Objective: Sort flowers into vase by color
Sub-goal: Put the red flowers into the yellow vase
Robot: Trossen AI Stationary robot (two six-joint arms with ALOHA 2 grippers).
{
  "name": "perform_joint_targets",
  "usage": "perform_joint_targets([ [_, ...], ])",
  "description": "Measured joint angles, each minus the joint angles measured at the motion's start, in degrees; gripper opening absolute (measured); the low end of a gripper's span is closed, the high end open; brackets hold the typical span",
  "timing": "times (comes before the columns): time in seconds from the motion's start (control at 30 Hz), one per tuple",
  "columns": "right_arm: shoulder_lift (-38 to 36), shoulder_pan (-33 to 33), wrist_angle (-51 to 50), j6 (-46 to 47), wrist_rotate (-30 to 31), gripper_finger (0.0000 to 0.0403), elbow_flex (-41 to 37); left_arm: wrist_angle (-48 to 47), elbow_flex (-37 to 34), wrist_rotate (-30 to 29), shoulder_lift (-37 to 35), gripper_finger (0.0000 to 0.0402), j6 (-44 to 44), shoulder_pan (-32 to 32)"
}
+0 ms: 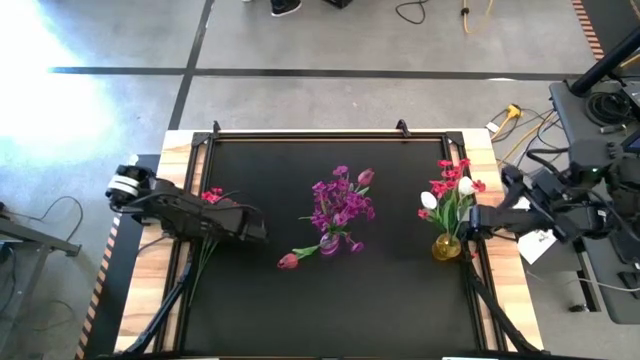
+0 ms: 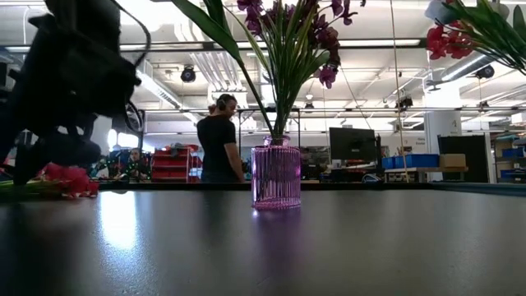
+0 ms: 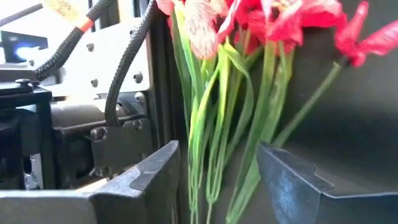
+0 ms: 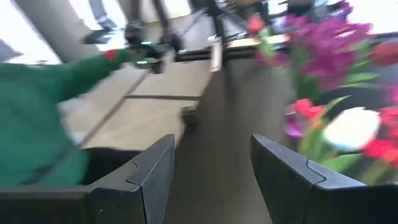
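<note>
A bunch of red flowers (image 1: 211,196) lies on the table's left side, stems (image 3: 211,124) pointing to the near edge. My left gripper (image 3: 217,168) hangs open over it, one finger on each side of the stems. A clear purple vase (image 2: 276,175) at the table's middle holds purple-magenta flowers (image 1: 340,203). One pink flower (image 1: 289,261) leans out over its side. A yellow vase (image 1: 446,247) on the right holds red flowers and white buds (image 1: 452,186). My right gripper (image 4: 211,162) is open just right of that vase.
A black mat covers the table inside a raised black frame (image 1: 300,133). Metal brackets and cables (image 3: 118,74) stand close to the left gripper at the table's left edge. Free mat lies toward the near edge (image 1: 330,310). A person (image 2: 218,136) stands in the room behind.
</note>
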Motion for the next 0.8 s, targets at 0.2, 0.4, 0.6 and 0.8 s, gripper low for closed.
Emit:
perform_joint_targets([
  [0.2,0.0,0.0,-2.3,1.6,-4.2,0.0201,0.0,0.3,-0.2,0.8,6.4,0.0184,2.2,3.5],
  [0.4,0.0,0.0,-2.0,1.6,-4.2,0.0201,0.0,3.4,-0.8,1.3,10.7,0.0177,8.8,6.9],
  [0.6,0.0,0.0,-2.0,1.7,-4.1,0.0201,0.0,4.3,-0.9,1.3,11.7,0.0140,11.9,7.6],
  [0.8,0.0,0.0,-2.0,3.1,-4.1,0.0201,0.0,6.3,-1.1,0.8,10.8,0.0017,11.9,7.5],
])
